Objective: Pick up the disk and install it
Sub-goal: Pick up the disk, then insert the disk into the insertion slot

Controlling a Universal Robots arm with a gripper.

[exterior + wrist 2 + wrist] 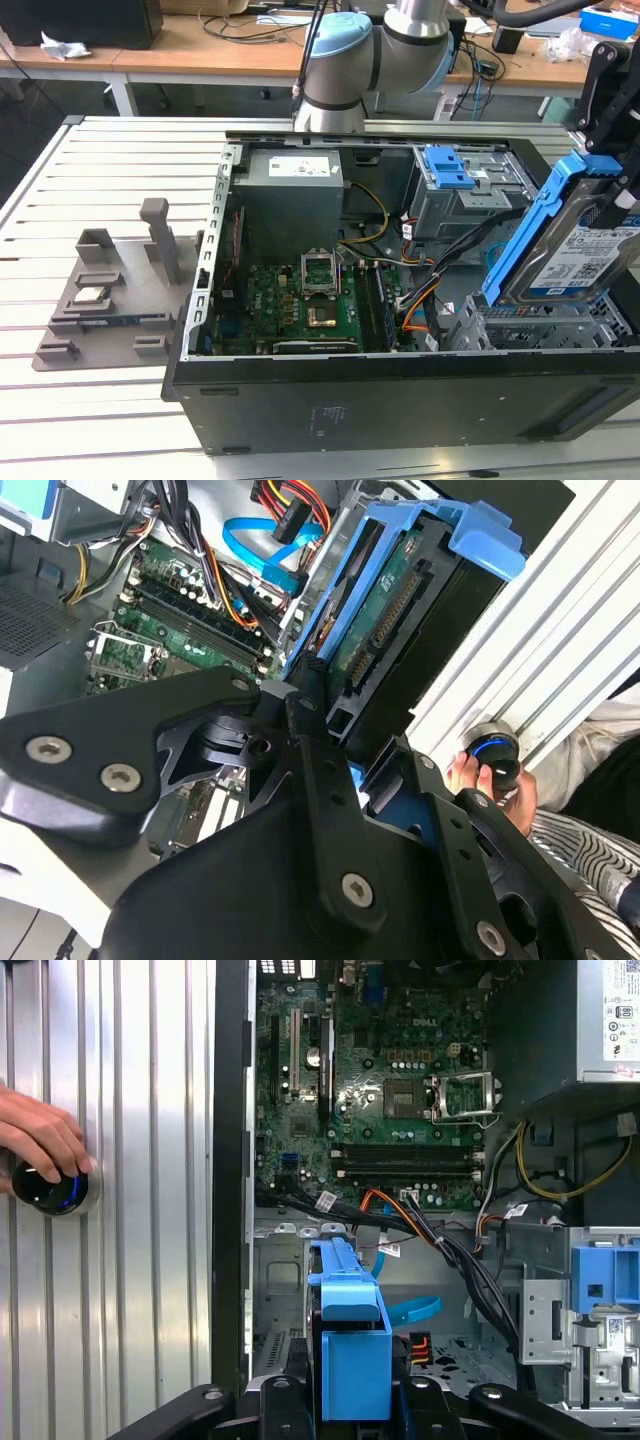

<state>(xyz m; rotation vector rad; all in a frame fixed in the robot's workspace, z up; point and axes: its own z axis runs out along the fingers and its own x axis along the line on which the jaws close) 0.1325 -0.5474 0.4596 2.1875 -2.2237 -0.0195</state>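
Above the open case [400, 390], jaws grip the disk [575, 250], partly cropped.

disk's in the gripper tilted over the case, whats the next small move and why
Probably a small lowering toward the empty drive bay, levelling the tilt on the way. The gripper holds the disk by its blue frame, tilted above the open case and not yet seated in the bay beneath it.
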